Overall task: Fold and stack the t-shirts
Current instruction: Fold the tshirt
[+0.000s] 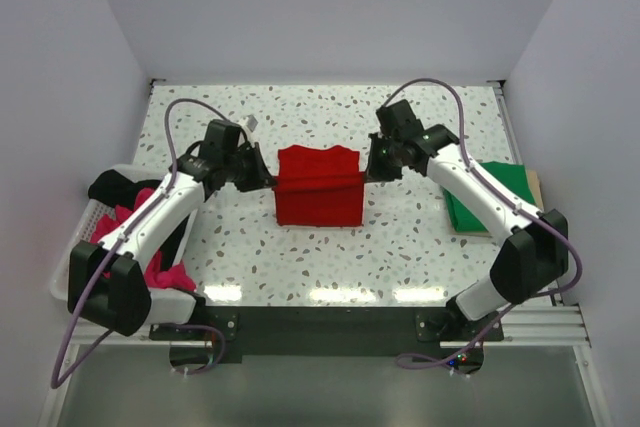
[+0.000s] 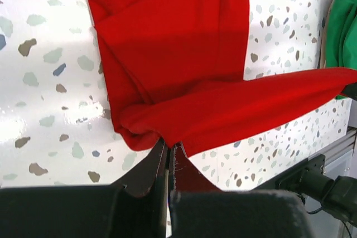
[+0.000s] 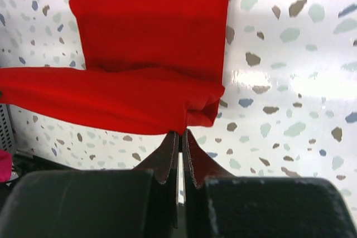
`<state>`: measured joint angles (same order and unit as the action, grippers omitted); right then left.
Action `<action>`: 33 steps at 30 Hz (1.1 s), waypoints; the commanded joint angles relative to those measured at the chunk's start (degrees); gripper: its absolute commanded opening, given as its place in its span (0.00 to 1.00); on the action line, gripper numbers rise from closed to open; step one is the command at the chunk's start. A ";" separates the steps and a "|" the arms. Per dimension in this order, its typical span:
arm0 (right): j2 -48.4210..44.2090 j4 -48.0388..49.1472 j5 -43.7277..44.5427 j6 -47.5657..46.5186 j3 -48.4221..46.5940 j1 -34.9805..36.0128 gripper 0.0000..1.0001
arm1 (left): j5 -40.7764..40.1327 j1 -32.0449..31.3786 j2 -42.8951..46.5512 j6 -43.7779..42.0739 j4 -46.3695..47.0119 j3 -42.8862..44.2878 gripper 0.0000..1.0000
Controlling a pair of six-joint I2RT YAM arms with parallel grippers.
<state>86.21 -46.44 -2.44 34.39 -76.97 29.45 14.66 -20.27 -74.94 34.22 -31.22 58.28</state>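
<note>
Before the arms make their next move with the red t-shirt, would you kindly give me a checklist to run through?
1. Grip of left end effector on the red t-shirt: ok.
2. Grip of right end effector on its opposite edge: ok.
3. Lifted cloth stretched taut between them: ok.
4. Clearance from green t-shirt, lying apart to the right: ok.
5. How many layers each grip holds: cannot tell.

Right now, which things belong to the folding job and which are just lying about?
Job: red t-shirt, gripped by left pincer and right pincer; green t-shirt; pink t-shirt; black t-shirt.
Lying about: white basket holding the last two.
</note>
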 commanded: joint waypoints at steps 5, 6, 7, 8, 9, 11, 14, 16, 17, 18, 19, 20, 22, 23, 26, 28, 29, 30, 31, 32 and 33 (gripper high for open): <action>6.50 1.61 3.49 -3.36 -10.03 -2.90 0.00 | 5.03 5.67 -7.49 -3.98 6.78 5.43 0.00; 8.25 1.61 3.58 -3.54 -10.74 -3.08 0.00 | 5.29 6.20 -8.37 -4.42 7.05 5.96 0.00; 9.05 1.61 3.49 -3.63 -11.53 -3.26 0.00 | 5.91 6.56 -9.25 -4.60 7.23 6.66 0.00; 10.10 1.61 3.58 -3.98 -12.23 -3.61 0.00 | 6.26 7.26 -11.18 -4.86 7.49 8.24 0.00; 10.90 1.61 3.58 -4.24 -13.63 -3.79 0.00 | 6.44 7.53 -12.24 -5.38 7.67 9.21 0.00; 13.45 1.61 3.67 -4.60 -15.83 -4.22 0.00 | 7.31 8.14 -15.32 -5.83 8.10 11.85 0.00; 16.52 1.52 3.67 -5.03 -18.82 -4.93 0.00 | 7.76 8.67 -19.54 -6.62 8.11 15.80 0.00; 18.80 1.52 3.58 -5.30 -20.06 -5.28 0.00 | 7.84 9.19 -22.34 -6.79 8.11 18.17 0.00; 19.68 1.52 3.58 -5.30 -21.45 -5.72 0.00 | 7.93 9.37 -23.14 -7.14 8.11 18.88 0.00; 20.48 1.44 3.41 -5.47 -22.08 -6.07 0.00 | 8.19 9.55 -24.11 -7.15 8.11 19.50 0.00; 21.18 1.17 3.40 -5.56 -22.78 -6.25 0.00 | 8.46 9.90 -25.68 -7.32 8.37 20.46 0.00; 22.58 1.26 3.32 -5.65 -23.83 -6.68 0.00 | 8.72 9.99 -26.57 -7.41 8.63 20.99 0.00; 23.91 1.09 3.32 -5.83 -24.98 -7.04 0.00 | 9.86 10.34 -29.02 -7.67 9.51 22.31 0.00; 25.04 1.17 3.23 -5.83 -25.77 -7.39 0.00 | 10.21 10.43 -29.91 -7.76 10.04 22.84 0.00; 26.72 0.82 3.14 -6.00 -27.35 -8.00 0.00 | 11.18 10.60 -33.42 -7.85 11.27 25.47 0.00; 28.30 0.82 3.14 -6.00 -28.06 -8.27 0.00 | 11.71 10.60 -36.31 -7.94 11.80 28.10 0.00; 28.83 0.73 3.05 -6.09 -28.84 -8.62 0.00 | 11.89 10.52 -37.38 -8.02 11.80 29.16 0.00; 29.88 0.56 3.05 -6.27 -29.29 -8.71 0.00 | 11.89 10.60 -39.39 -8.03 12.06 30.13 0.00; 30.67 0.38 2.97 -6.35 -29.73 -9.15 0.00 | 11.89 10.69 -40.37 -8.03 11.98 32.31 0.00; 31.29 0.29 2.88 -6.35 -30.86 -9.24 0.00 | 11.89 10.69 -41.33 -8.03 11.89 33.55 0.00; 32.34 -0.14 3.05 -6.44 -31.48 -9.41 0.00 | 11.80 10.69 -43.17 -8.03 11.97 35.57 0.00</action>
<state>117.10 -45.76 -1.37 29.28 -104.66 21.34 26.09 -10.87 -115.70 27.81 -21.93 87.99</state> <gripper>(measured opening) 0.015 0.024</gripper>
